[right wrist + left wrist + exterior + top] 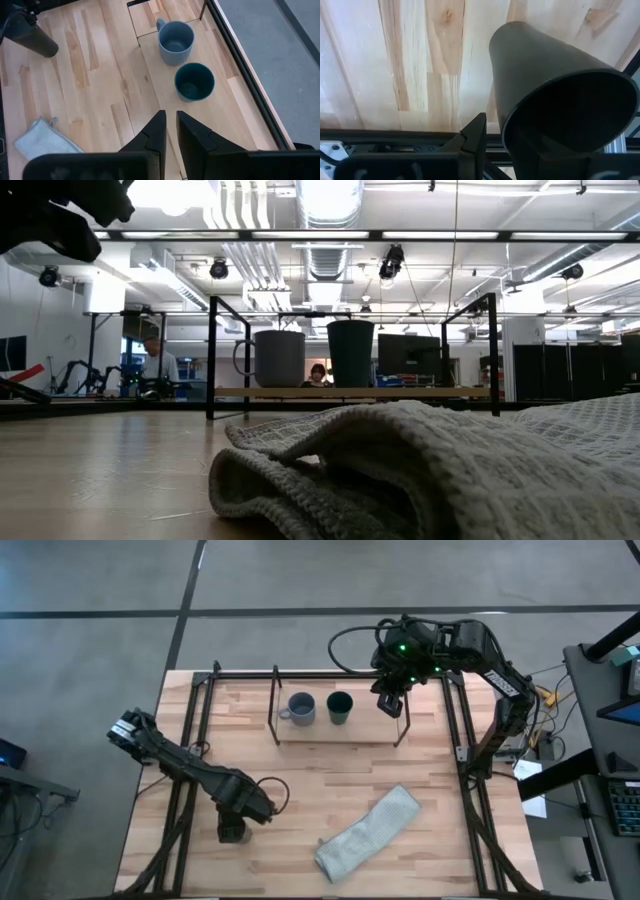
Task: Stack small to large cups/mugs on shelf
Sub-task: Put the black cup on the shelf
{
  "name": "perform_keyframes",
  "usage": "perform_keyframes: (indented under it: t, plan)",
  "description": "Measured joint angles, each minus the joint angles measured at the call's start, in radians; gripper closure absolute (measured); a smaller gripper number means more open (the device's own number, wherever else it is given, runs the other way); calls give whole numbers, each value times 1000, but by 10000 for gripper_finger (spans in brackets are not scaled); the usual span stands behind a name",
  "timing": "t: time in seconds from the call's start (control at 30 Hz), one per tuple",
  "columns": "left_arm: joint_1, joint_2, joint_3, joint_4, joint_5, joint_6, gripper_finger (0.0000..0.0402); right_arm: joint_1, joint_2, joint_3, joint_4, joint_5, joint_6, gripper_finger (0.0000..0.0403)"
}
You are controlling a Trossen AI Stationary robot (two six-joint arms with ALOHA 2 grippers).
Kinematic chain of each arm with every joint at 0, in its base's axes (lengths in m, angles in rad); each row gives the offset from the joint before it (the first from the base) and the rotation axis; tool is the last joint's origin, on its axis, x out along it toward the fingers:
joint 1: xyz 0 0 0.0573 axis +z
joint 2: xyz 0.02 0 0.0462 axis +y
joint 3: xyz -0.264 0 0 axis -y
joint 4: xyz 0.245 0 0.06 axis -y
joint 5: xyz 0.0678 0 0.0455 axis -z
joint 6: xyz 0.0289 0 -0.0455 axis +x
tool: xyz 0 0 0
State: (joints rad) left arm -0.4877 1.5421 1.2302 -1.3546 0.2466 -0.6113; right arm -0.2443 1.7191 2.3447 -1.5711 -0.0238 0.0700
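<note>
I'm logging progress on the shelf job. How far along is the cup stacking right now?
Done: the grey-blue mug and dark teal cup stand side by side on the shelf. In hand: the left gripper holds the black cup over the table's near left. The right gripper hovers empty above the shelf. Left: placing the black cup there.

The shelf [340, 730], a light-wood board framed in thin black rods, lies in the upper middle of the high view. On it stand two upright, open-mouthed vessels side by side, apart: a grey-blue mug [301, 709] with its handle pointing left, and to its right a dark teal cup [339, 707]. The taller black cup [233, 828] is at lower left, held off the shelf in the left gripper [236, 831].
</note>
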Motion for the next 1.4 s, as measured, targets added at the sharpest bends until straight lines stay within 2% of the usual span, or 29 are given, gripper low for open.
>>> perform_keyframes:
  t: [0.1, 0.27, 0.4, 0.5, 0.67, 0.83, 1.1, 1.23, 1.4]
  plan:
    - [2, 0, -1, 9, -2, 7, 353, 0, 0, 0, 0, 0, 0, 364]
    - [7, -1, -1, 10, -2, 69, 396, 0, 0, 0, 0, 0, 0, 364]
    - [29, -1, -1, 9, -33, 87, 399, 0, 0, 0, 0, 0, 0, 364]
    - [61, -2, 1, 9, -60, 158, 400, 0, 0, 0, 0, 0, 0, 364]
    - [160, -2, 8, 11, -146, 322, 401, 0, 0, 0, 0, 0, 0, 364]
    - [306, -2, 21, 48, -234, 506, 401, 0, 0, 0, 0, 0, -2, 364]
    - [504, -1, 46, 267, -241, 721, 401, 0, 0, 0, 0, 0, -4, 364]
    - [545, 0, 46, 357, -238, 797, 401, 0, 0, 0, 0, 0, -4, 364]
    - [562, 0, 46, 387, -238, 806, 401, 0, 0, 0, 0, 0, -4, 364]
